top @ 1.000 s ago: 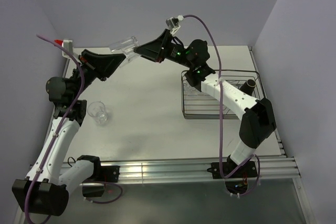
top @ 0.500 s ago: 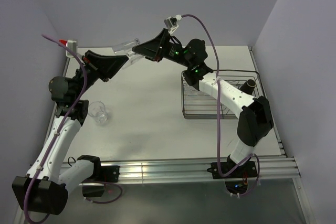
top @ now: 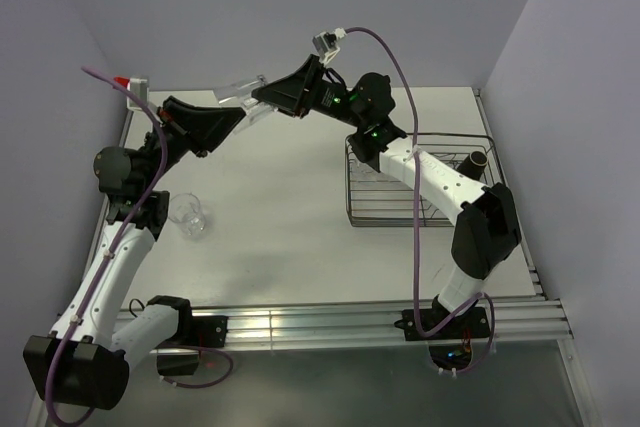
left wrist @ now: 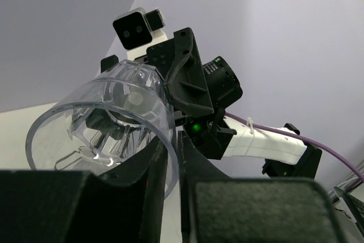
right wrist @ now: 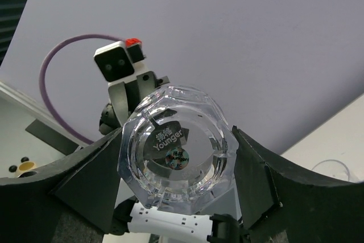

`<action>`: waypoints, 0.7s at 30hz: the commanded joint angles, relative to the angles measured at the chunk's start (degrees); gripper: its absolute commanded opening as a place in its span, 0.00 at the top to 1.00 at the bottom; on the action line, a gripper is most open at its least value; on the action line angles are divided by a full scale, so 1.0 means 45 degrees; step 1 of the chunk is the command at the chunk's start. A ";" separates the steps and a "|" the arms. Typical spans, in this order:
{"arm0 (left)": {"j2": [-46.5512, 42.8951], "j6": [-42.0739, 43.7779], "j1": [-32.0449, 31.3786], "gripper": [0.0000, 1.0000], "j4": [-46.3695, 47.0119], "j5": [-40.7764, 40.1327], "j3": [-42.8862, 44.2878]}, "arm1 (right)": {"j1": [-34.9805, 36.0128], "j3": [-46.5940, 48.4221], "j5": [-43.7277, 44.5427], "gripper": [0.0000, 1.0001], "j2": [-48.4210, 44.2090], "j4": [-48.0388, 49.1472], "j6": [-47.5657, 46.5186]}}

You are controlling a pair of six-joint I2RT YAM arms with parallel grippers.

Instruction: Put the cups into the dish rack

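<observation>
left claw point(left wrist: 172, 155): loosening on the glass point(left wrist: 102, 112) rim, mid-air
right claw point(right wrist: 177, 152): jaws flank its base, probably gripping
risk: low, right probably holds the glass as left lets go

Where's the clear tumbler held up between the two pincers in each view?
Top external: clear tumbler upper centre-left, between the arms' tips.
Left wrist: centre-left, mouth towards camera, rim in the left pincer.
Right wrist: centre, base towards camera.
Shared landmark: lilac wall behind it.
</observation>
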 commanded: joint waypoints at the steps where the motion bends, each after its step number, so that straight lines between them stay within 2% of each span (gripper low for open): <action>1: -0.0035 0.0005 -0.0052 0.79 0.0157 0.0265 -0.0021 | -0.0145 0.0380 0.0138 0.60 -0.0303 0.0532 -0.0147; 2: -0.0034 0.0063 -0.0052 0.60 0.0097 0.0342 -0.0021 | -0.0185 0.0302 0.0138 0.64 -0.0342 0.0435 -0.0166; 3: -0.0054 0.0103 -0.0033 0.50 0.0039 0.0440 -0.0040 | -0.0224 0.0243 0.0176 0.66 -0.0381 0.0337 -0.0166; 4: -0.0112 0.0161 -0.0013 0.36 -0.0232 0.0557 -0.0002 | -0.0359 0.0166 0.0196 0.69 -0.0517 0.0162 -0.0186; 5: -0.0170 0.0432 0.0064 0.30 -0.0545 0.0713 0.0057 | -0.0457 -0.0048 0.0196 0.72 -0.0615 0.0102 -0.0263; 8: -0.0695 0.1387 0.0317 0.15 -0.2025 0.0656 0.0136 | -0.0944 -0.0594 0.0041 0.75 -0.1025 -0.0249 -0.0518; 10: -0.1145 0.1859 0.0533 0.08 -0.2732 0.0500 0.0271 | -0.1238 -0.0947 -0.0154 0.75 -0.1414 -0.0657 -0.0849; 15: -0.1519 0.3499 0.1664 0.03 -0.5830 0.1122 0.1071 | -0.2700 -0.1885 -0.0993 0.74 -0.2314 -0.2395 -0.2854; 17: -0.1383 0.4432 0.2541 0.01 -0.7142 0.2000 0.1695 | -0.3132 -0.1906 -0.1597 0.74 -0.2781 -0.4343 -0.4007; 18: -0.1285 0.4671 0.2816 0.01 -0.8425 0.2255 0.1911 | -0.3501 -0.1828 -0.1678 0.74 -0.2919 -0.5221 -0.4730; 21: -0.0914 0.5005 0.4047 0.01 -0.9588 0.3446 0.2264 | -0.3972 -0.1652 -0.1601 0.75 -0.3562 -0.8582 -0.8570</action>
